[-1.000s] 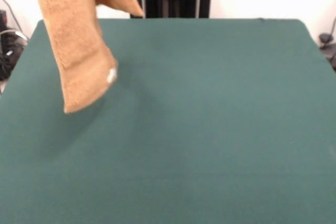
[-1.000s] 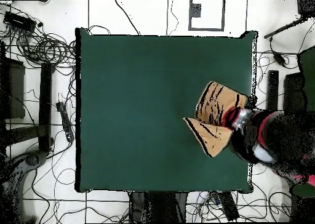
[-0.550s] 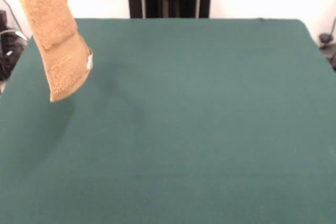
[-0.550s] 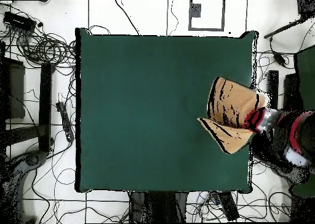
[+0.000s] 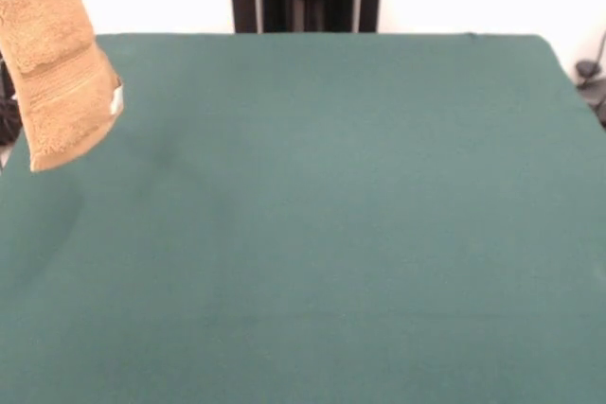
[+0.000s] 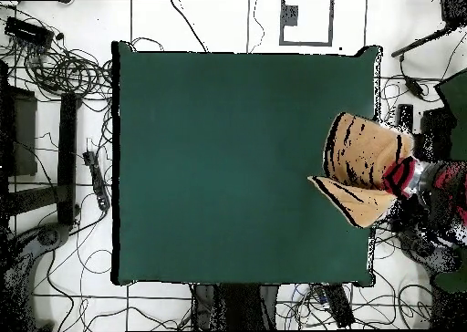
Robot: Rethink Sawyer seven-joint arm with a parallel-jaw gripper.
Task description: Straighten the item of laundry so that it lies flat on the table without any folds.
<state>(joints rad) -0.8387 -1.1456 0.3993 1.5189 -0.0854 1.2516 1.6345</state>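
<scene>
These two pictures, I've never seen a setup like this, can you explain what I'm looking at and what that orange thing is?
Both show one moment from two cameras: one faces the table from across it, the other looks straight down. The table is covered in dark green cloth. The orange thing is a small terry towel, hanging in the air at the table's edge rather than lying on it; its white tag shows. In the overhead view the towel hangs from the end of a red and black robot arm. The gripper itself is hidden.

Tan towel (image 5: 59,73) hangs in the air at the green table's (image 5: 331,234) edge.
</scene>
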